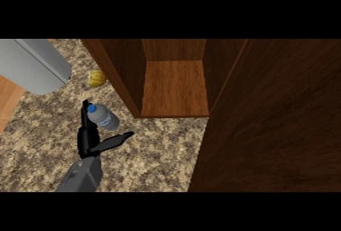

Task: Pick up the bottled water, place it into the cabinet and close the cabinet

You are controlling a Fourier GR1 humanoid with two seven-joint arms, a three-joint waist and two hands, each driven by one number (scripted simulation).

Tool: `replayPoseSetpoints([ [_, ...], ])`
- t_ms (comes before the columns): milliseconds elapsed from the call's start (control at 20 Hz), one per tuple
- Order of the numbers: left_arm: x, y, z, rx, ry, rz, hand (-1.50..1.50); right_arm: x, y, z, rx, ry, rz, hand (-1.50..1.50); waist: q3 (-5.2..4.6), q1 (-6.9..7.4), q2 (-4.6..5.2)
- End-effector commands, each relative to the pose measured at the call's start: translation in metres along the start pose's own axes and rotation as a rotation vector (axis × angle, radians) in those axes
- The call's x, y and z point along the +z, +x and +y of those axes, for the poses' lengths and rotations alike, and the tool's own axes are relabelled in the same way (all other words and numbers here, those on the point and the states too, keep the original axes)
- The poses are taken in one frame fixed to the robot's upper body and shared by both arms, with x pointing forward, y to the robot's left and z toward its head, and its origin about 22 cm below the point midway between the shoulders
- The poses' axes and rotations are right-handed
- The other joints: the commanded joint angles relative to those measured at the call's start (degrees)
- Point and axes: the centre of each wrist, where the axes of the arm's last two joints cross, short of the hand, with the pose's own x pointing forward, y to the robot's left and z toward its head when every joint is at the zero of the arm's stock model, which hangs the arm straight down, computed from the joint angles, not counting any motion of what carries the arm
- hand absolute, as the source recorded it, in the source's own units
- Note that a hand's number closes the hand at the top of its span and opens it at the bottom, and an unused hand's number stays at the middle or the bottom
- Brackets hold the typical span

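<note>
Lighting: dim to moderate, even, no visible source.

Speckled counter (153, 153) evenly lit across its surface, with no hard cast shadows — only slight darkening beside the cabinet (174, 85). Cabinet floor is the warmest, brightest wood area; its inner side walls fall off to deep brown, and the open door (273, 122) at right reads dark and flat. Grey cylinder (33, 63) at upper left shows soft shading from pale top to darker lower edge, without glare. Bottled water (103, 116) carries faint pale highlights. The hand (90, 140) renders near-black, detail largely lost. Focus uniform throughout — edges of objects slightly soft, no bending of lines near the borders.
</note>
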Motion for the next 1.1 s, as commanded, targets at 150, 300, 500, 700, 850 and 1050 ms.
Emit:
replayPoseSetpoints([
  [150,0.006,-0.007,0.003,0.09,-0.001,-0.014,1.5,0.009,0.03,0.003,0.036,-0.031,-0.051,-1.5,-0.06,0.22,-0.1],
  [300,-0.008,-0.002,-0.006,0.093,0.01,-0.054,1.5,0.019,0.039,-0.009,0.047,-0.022,-0.047,-1.5,-0.04,-0.33,-0.06],
  [500,0.001,-0.009,0.011,0.16,-0.012,-0.055,1.5,0.005,0.018,-0.008,0.05,-0.009,-0.052,-1.5,-0.01,0.18,0.09],
  [700,0.011,-0.012,-0.003,0.221,-0.102,0.045,1.5,0.012,0.023,-0.002,0.055,-0.009,-0.028,-1.5,-0.01,0.2,-0.17],
  [850,0.035,-0.021,0.003,0.28,-0.228,0.119,1.5,0.0,0.007,0.006,0.064,0.008,-0.041,-1.5,-0.04,0.58,-0.22],
  [1050,0.06,-0.023,0.012,0.301,-0.243,0.12,1.5,0.016,0.016,-0.004,0.062,-0.03,-0.031,-1.5,0.08,0.76,-0.43],
])
